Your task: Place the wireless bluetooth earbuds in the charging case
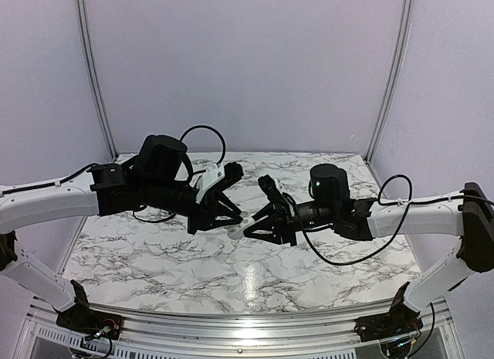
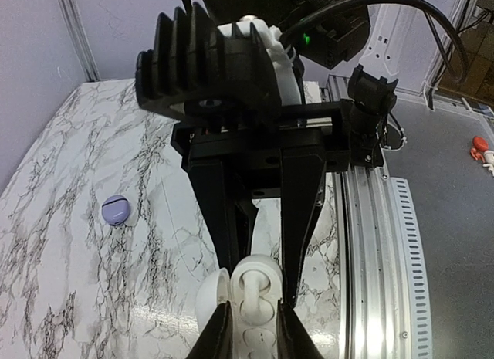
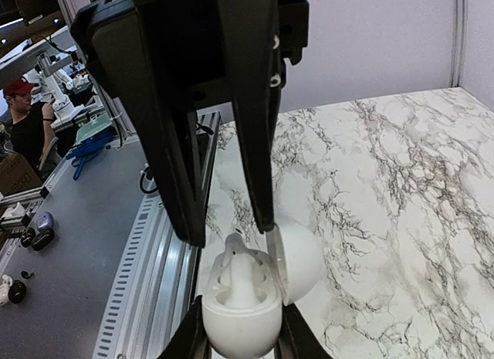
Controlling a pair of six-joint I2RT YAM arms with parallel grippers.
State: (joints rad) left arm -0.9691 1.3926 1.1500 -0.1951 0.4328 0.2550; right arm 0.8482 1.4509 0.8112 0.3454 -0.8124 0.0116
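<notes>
A white charging case hangs above the marble table with its lid swung open. My right gripper is shut on the case's rounded body. One whitish earbud stands in the case's tray, its stem sticking out. My left gripper faces the opening, its jaws a little apart on either side of the bud with a gap showing on both sides. The left wrist view looks into the tray between my left gripper's fingers. From above, the two grippers meet at mid-table around the case.
A small lilac rounded case lies closed on the marble far to the left wrist view's left. The metal rail runs along the table's near edge. Pale walls close the back and sides.
</notes>
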